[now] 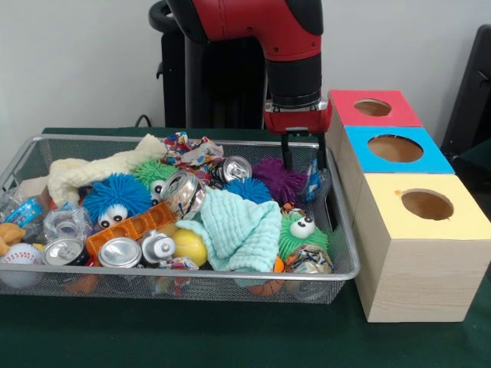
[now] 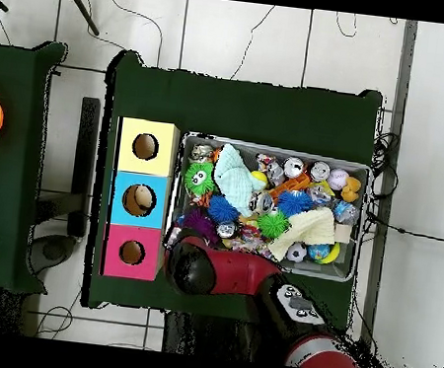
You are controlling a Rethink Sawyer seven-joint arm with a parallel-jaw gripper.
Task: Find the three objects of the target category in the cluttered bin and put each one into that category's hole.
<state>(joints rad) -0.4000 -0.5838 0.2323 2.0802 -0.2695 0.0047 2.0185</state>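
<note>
A wire mesh bin (image 1: 192, 274) (image 2: 359, 168) holds a jumble of things: several crushed cans such as (image 1: 120, 252), fuzzy balls in blue (image 1: 116, 196), purple (image 1: 278, 179) and green (image 1: 303, 228), and cloths, among them a mint one (image 1: 242, 226). Three wooden boxes stand beside it, each with a round hole: red (image 1: 373, 107), blue (image 1: 395, 148) and yellow (image 1: 426, 205). My gripper (image 1: 301, 157) hangs open over the bin's far right corner, just above the purple ball and a small blue item (image 1: 311, 182). In the overhead view the red arm (image 2: 206, 270) hides it.
A cream cloth (image 1: 92, 170), a patterned rag (image 1: 188, 149), an orange plastic piece (image 1: 130, 228), a yellow ball (image 1: 189, 247) and a baseball (image 1: 21, 259) also lie in the bin. The blue box's hole (image 2: 140, 200) shows something pale inside. Green cloth (image 1: 230, 337) covers the table.
</note>
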